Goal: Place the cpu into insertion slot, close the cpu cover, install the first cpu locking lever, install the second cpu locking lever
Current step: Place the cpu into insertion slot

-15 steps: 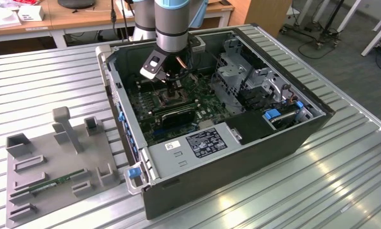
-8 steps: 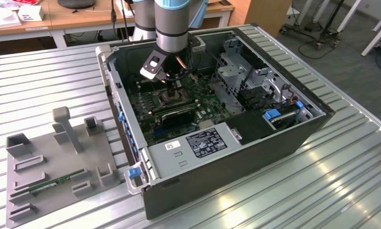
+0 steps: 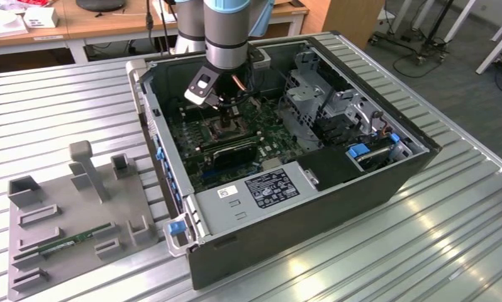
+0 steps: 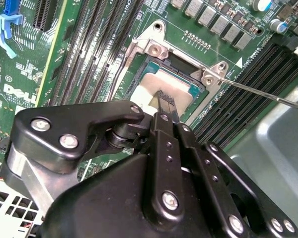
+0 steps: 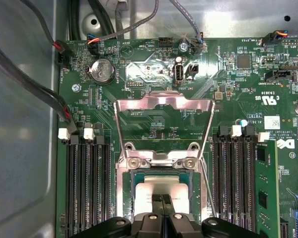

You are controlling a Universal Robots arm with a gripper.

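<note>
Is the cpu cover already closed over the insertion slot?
No, the cpu cover stands open, swung away from the cpu below it.

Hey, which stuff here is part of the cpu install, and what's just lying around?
In the job: gripper, cpu, insertion slot, cpu cover, locking lever.
Not part of it: memory stick, grey holder tray, coin battery.

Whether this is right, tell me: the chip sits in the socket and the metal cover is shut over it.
Wrong on the cover: the chip sits in the socket, but the cover is swung open, off it, as the first wrist view shows.
</note>
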